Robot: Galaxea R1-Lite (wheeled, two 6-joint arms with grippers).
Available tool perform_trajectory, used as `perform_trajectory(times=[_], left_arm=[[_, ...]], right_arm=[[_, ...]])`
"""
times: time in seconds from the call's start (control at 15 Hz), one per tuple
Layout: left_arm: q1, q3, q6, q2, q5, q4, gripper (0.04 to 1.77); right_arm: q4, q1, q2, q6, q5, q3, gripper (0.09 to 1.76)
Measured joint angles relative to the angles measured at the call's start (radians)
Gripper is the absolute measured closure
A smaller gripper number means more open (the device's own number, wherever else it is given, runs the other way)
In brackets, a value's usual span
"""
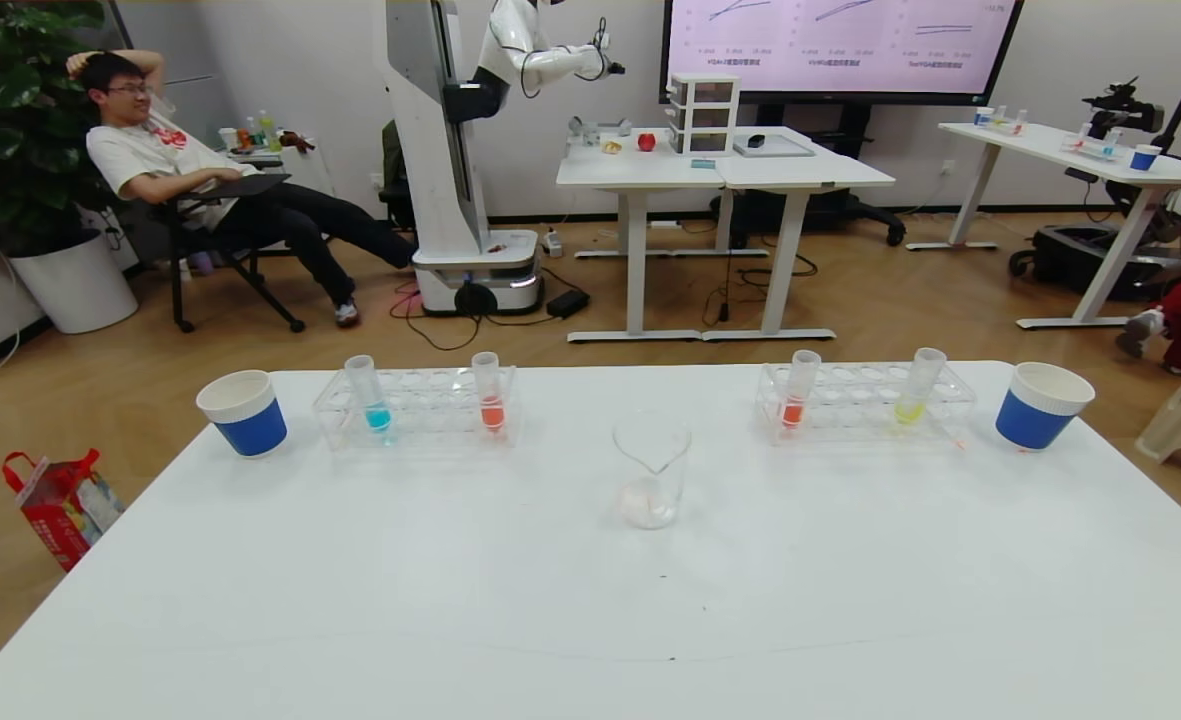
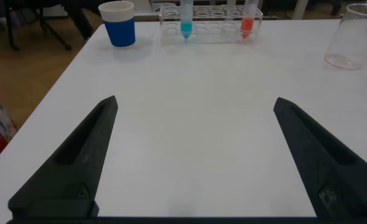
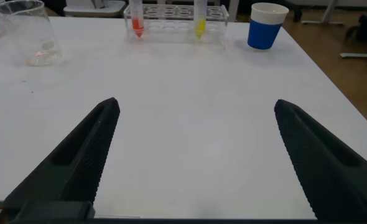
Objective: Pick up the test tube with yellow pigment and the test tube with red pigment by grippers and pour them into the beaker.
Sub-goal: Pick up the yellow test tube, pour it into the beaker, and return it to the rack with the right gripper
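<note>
The beaker (image 1: 652,470) stands empty at the middle of the white table (image 1: 590,600). The yellow-pigment tube (image 1: 918,388) stands upright in the right rack (image 1: 865,402), with a red-pigment tube (image 1: 798,392) at that rack's left end. A second red tube (image 1: 489,394) stands in the left rack (image 1: 418,405). Neither gripper shows in the head view. My left gripper (image 2: 196,106) is open and empty over bare table, well short of the left rack (image 2: 211,23). My right gripper (image 3: 196,106) is open and empty, well short of the yellow tube (image 3: 199,18) and the red tube (image 3: 136,20).
A blue-liquid tube (image 1: 371,396) stands in the left rack. Blue paper cups stand at the far left (image 1: 244,412) and far right (image 1: 1041,404) of the table. Beyond the table are desks, another robot and a seated person.
</note>
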Motion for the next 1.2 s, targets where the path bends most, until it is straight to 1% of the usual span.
perform_trajectory(times=[0.87, 1.0, 1.2], left_arm=[[0.0, 0.0, 0.0, 0.0, 0.0, 0.0, 0.06], [0.0, 0.0, 0.0, 0.0, 0.0, 0.0, 0.06], [0.0, 0.0, 0.0, 0.0, 0.0, 0.0, 0.06]], right_arm=[[0.0, 0.0, 0.0, 0.0, -0.002, 0.0, 0.11], [-0.016, -0.001, 0.0, 0.001, -0.003, 0.0, 0.11], [-0.002, -0.003, 0.002, 0.026, -0.001, -0.047, 0.11]])
